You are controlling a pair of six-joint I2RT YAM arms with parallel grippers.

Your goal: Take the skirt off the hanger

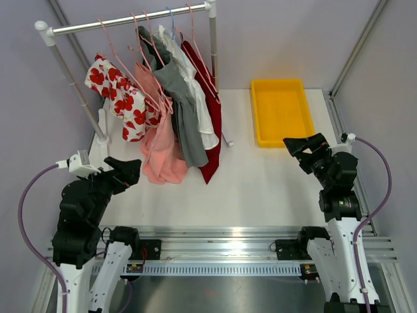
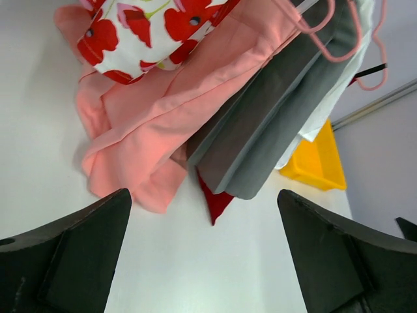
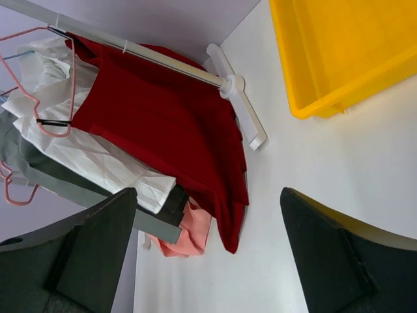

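Left gripper (image 1: 128,171): fingers apart, holding nothing, over the white tabletop (image 1: 260,189) just on the near side of the white-framed clothes rack with the silver rail (image 1: 130,21), at its left end. It points at the garment hems and touches none of them. In the left wrist view (image 2: 203,195) the hems sit past the fingertips.

On the rack, left to right, on thin wire hangers (image 3: 71,85), pink except the white garment's blue one:
- white fabric with a red poppy print (image 1: 117,98), at the rack's left post
- salmon-pink garment (image 1: 163,153), the longest; its lower part is bunched on the tabletop under the rail
- grey garment (image 1: 179,98), partly over the pink one
- white garment (image 1: 202,117)
- dark red garment (image 1: 212,130), at the rack's right post; its hem tip reaches the tabletop

The skirt is among these and on its hanger. I can't tell from the frames which piece it is.

Yellow rectangular plastic tray (image 1: 280,143): on the tabletop to the right of the rack, clear of its right foot (image 3: 244,111), nothing inside.

Right gripper (image 1: 305,151): fingers apart, nothing held, well right of the rack, above the tray's near edge. The right wrist view (image 3: 208,192) looks toward the red garment and the rack's right foot.
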